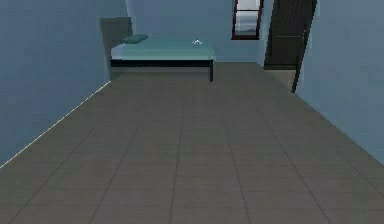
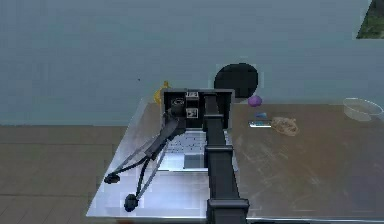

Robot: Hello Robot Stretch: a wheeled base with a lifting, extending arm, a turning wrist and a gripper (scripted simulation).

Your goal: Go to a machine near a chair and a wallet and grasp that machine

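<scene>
Pincer (image 2: 120, 191) fingertips point near-left over the pale counter (image 2: 170, 200); keyboard-like machine (image 2: 190, 152) lies right and farther, by the arm; cannot tell if anything is held.

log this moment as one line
arm: extended across table | end effector: at grey laptop-like machine, hold unclear | ahead: bed, dark door
</scene>
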